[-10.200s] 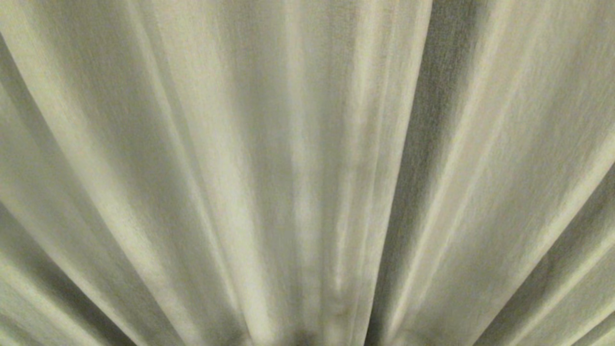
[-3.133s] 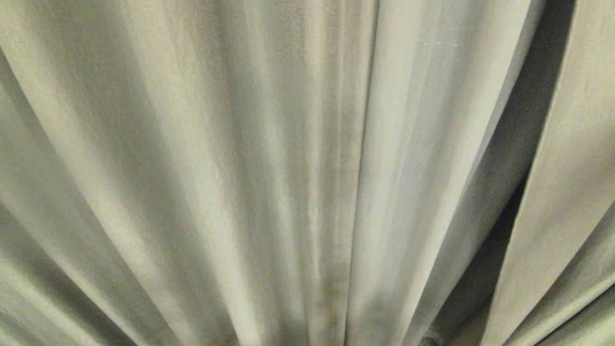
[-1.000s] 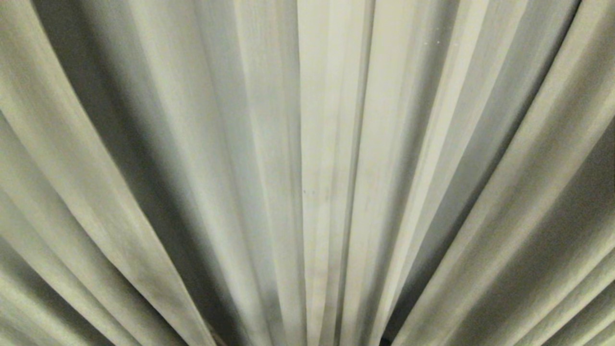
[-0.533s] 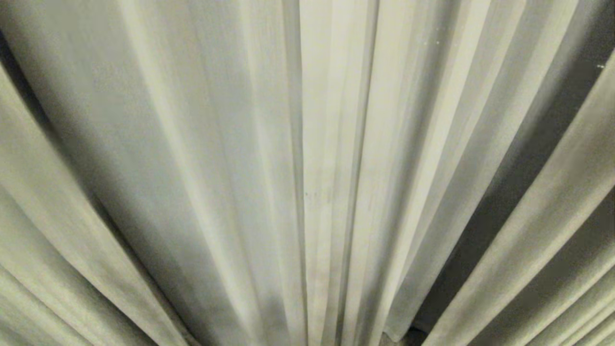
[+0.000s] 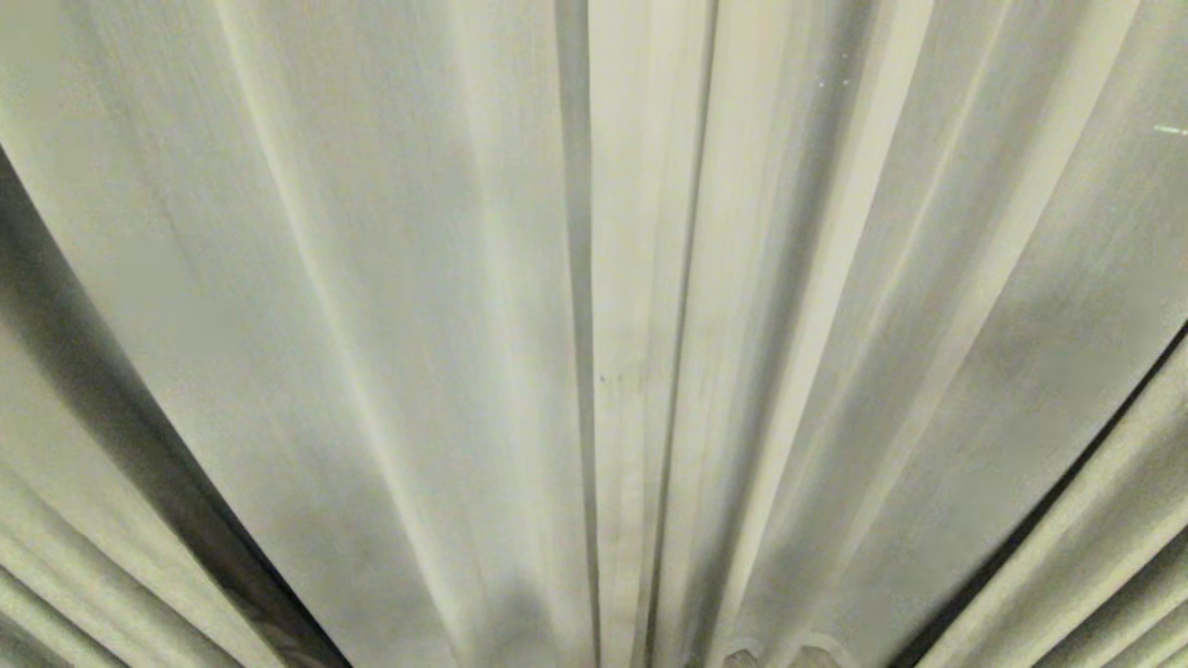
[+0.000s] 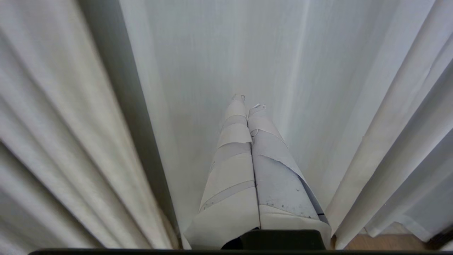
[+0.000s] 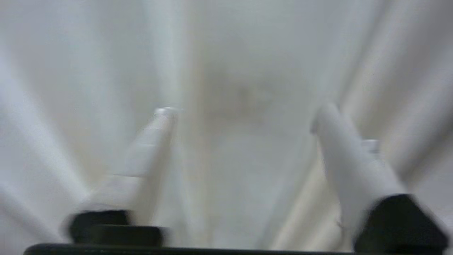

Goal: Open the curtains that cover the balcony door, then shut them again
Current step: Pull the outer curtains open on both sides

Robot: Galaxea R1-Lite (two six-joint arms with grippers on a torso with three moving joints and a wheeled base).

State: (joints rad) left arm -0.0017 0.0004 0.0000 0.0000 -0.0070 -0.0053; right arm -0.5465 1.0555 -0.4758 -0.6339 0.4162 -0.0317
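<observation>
Curtains now hang flatter and fully drawn than a second ago; right pincer spread, empty; left pincer together; the job is still going on.

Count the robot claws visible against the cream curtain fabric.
2: the shut left claw pointing at the cream pleated curtains, and the open right claw facing the fabric. Neither appears in the head view.

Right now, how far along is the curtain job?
The curtains cover the whole head view, no balcony door showing, so they hang closed. Right gripper faces the fabric with fingers apart, gripping nothing; left gripper is shut and empty. Whether this is before opening or during re-closing, I cannot tell.
</observation>
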